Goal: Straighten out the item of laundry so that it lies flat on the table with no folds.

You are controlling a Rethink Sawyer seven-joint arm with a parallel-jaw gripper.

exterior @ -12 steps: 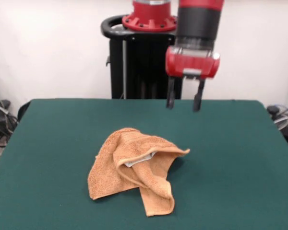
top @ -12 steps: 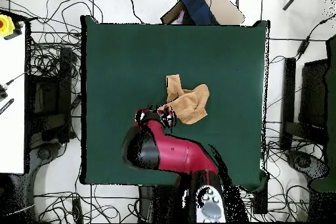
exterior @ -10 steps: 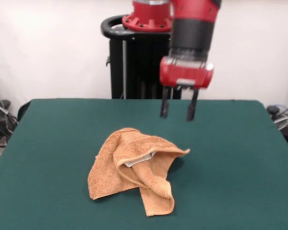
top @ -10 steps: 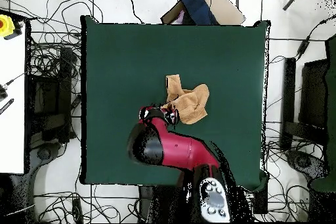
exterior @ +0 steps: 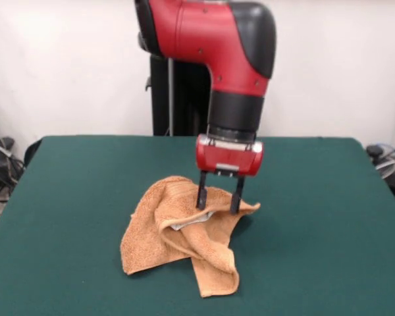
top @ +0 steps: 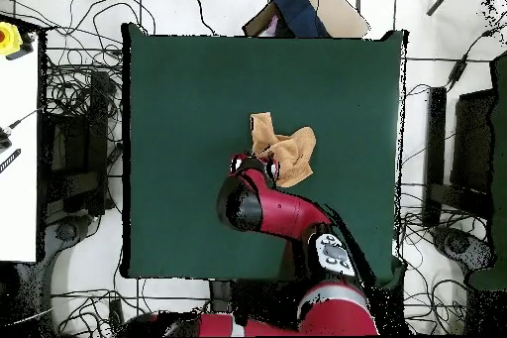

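Towel [exterior: 184,234]: a light orange-tan terry cloth, crumpled in a heap near the middle of the surface [exterior: 322,217]; in the overhead view [top: 282,153] it sits a little toward 1 o'clock from the surface's centre.
Folds: several layers overlap; one flap hangs toward 6 o'clock in the front view, and a raised ridge curls across the top of the heap.
Tag [exterior: 187,222]: a small white patch shows under the ridge, near the heap's middle.
Gripper [exterior: 219,195]: released, its two dark fingers [exterior: 201,191] spread apart and pointing straight down at the towel's 1 o'clock corner in the front view; the tips are level with the top fold, and whether they touch the cloth cannot be told.
Arm [top: 282,220]: red and black, reaching in from 6 o'clock in the overhead view and covering the towel's 7 o'clock edge there.
Surface: dark green, much larger than the towel, bare on all sides of the heap.
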